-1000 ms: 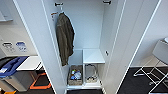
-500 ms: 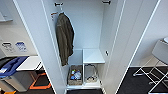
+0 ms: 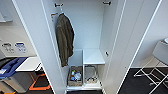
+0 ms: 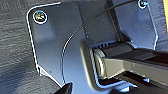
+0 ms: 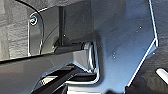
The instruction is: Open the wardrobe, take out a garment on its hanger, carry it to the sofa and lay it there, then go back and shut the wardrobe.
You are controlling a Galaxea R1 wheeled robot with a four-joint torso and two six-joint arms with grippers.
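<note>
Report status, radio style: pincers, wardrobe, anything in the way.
Pincers: both open. Wardrobe doors open; olive-brown jacket hanging inside, baskets below. Nothing blocking the opening.

White wardrobe [image 3: 130, 37] stands with both doors open.

The robot's own dark plate [image 5: 120, 37] and jointed bar [image 5: 45, 62] hang above dark carpet floor [image 5: 15, 32]; a pale rod [image 5: 162, 75] lies just beside the plate.
</note>
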